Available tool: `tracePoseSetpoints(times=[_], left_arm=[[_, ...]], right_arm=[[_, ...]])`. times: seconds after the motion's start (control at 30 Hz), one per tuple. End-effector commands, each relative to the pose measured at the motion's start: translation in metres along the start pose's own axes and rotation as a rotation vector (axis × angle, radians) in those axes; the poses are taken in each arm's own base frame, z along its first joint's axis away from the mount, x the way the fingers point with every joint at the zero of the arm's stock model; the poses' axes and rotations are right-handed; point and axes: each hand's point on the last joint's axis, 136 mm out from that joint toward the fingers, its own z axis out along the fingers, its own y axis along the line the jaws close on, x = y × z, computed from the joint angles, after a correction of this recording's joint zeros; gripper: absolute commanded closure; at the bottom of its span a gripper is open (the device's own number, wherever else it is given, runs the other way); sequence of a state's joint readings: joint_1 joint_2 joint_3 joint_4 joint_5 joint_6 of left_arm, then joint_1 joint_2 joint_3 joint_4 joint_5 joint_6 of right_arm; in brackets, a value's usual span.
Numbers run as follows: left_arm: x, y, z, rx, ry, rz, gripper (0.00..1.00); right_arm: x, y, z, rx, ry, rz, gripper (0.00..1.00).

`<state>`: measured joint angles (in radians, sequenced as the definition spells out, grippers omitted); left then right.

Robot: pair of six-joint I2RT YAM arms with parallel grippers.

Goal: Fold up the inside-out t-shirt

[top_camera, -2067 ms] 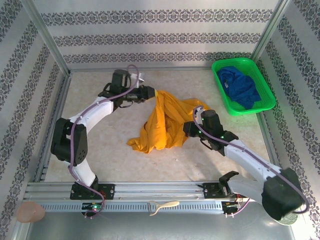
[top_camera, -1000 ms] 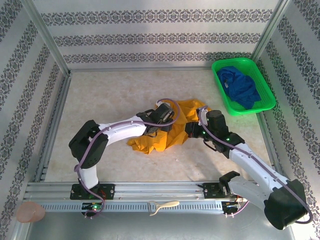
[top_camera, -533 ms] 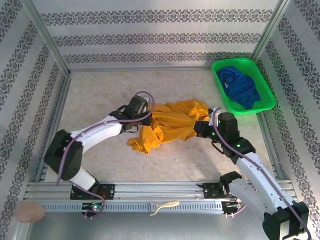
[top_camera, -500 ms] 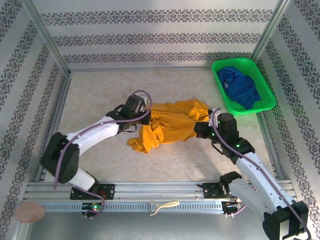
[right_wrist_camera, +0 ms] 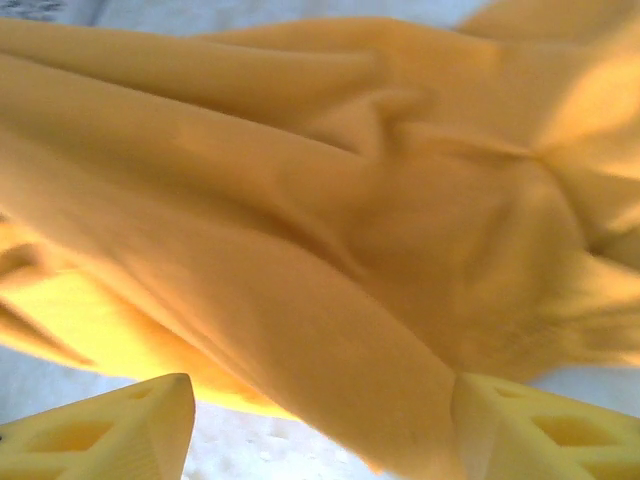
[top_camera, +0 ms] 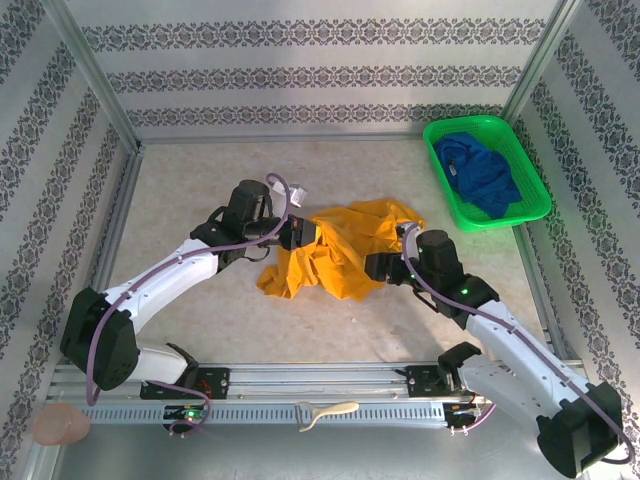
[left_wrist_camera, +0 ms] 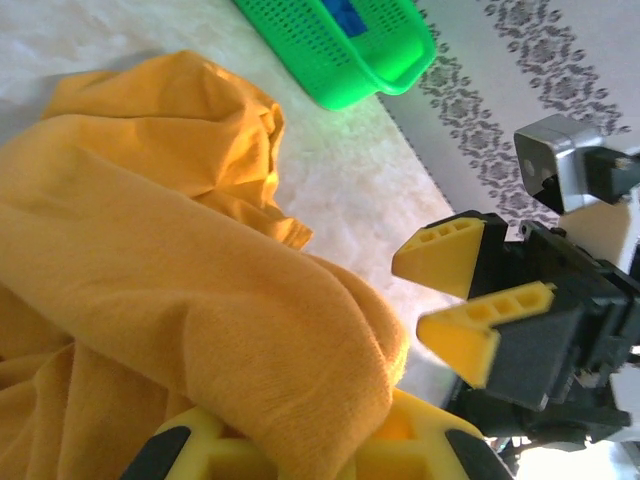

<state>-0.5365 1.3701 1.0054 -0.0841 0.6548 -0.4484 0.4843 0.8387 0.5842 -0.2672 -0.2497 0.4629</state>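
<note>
On the bench [top_camera: 190, 180]: inside-out t-shirt [top_camera: 335, 255], crumpled in a heap at the middle, between both arms.
Left fingers [left_wrist_camera: 420, 455]: pressed together, pinching the shirt's left edge.
Right fingers [right_wrist_camera: 110, 425]: spread apart, shirt fabric lying just beyond their tips.

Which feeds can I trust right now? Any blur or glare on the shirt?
Top external: sharp and evenly lit, t-shirt clearly outlined. Left wrist: cloth weave crisp, white glare in the lower right corner. Right wrist: fabric very close and soft-focused, bright patch at upper right.
</note>
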Motion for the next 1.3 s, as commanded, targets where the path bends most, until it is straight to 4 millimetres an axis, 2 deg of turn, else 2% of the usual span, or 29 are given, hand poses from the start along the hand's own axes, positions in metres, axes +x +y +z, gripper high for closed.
tracePoseSetpoints(times=[0.0,0.27,0.3,0.43,0.53,0.6,0.67,0.77,0.87,0.9,0.93,0.97,1.03,1.07,1.17,1.27], left_arm=[[-0.012,-0.02,-0.003,0.096,-0.036,0.013,1.0],[-0.016,-0.028,-0.003,0.133,-0.047,-0.006,1.0],[-0.016,-0.029,-0.003,0.137,-0.044,-0.007,1.0],[-0.014,-0.035,-0.004,0.146,-0.034,-0.003,1.0],[-0.012,-0.036,-0.006,0.15,-0.03,-0.003,1.0],[-0.011,-0.039,-0.007,0.162,-0.029,-0.002,1.0],[-0.013,-0.044,-0.008,0.183,-0.032,-0.004,1.0],[-0.013,-0.049,-0.009,0.204,-0.024,0.001,1.0],[-0.012,-0.054,-0.008,0.229,-0.015,0.0,1.0],[-0.012,-0.055,-0.008,0.236,-0.013,-0.003,1.0],[-0.012,-0.054,-0.007,0.235,-0.015,-0.007,1.0],[-0.014,-0.049,-0.006,0.21,-0.025,-0.017,1.0],[-0.017,-0.025,-0.006,0.102,-0.047,-0.058,1.0],[-0.021,-0.01,-0.007,0.036,-0.064,-0.081,1.0],[-0.03,0.04,-0.012,-0.126,-0.114,-0.174,1.0],[-0.037,0.078,-0.01,-0.208,-0.133,-0.233,1.0]], right_arm=[[-0.021,0.028,0.002,-0.055,-0.055,-0.142,0.28],[-0.045,0.067,0.04,-0.098,-0.056,-0.245,0.25],[-0.048,0.066,0.047,-0.083,-0.054,-0.245,0.25],[-0.058,0.042,0.07,0.024,-0.062,-0.184,0.31],[-0.062,0.02,0.076,0.059,-0.073,-0.111,0.39],[-0.061,0.006,0.079,0.075,-0.072,-0.064,0.48],[-0.058,-0.001,0.084,0.071,-0.055,-0.038,0.5],[-0.054,0.001,0.093,0.043,-0.032,-0.036,0.44],[-0.053,0.014,0.099,-0.027,-0.019,-0.052,0.39],[-0.052,0.021,0.1,-0.073,-0.012,-0.061,0.43],[-0.052,0.03,0.101,-0.137,-0.001,-0.072,0.57],[-0.052,0.038,0.099,-0.203,0.01,-0.08,0.73],[-0.053,0.05,0.087,-0.311,0.023,-0.084,0.96],[-0.053,0.053,0.079,-0.359,0.028,-0.086,1.0],[-0.052,0.055,0.051,-0.47,0.028,-0.062,1.0],[-0.049,0.06,0.026,-0.565,0.028,-0.053,1.0]])
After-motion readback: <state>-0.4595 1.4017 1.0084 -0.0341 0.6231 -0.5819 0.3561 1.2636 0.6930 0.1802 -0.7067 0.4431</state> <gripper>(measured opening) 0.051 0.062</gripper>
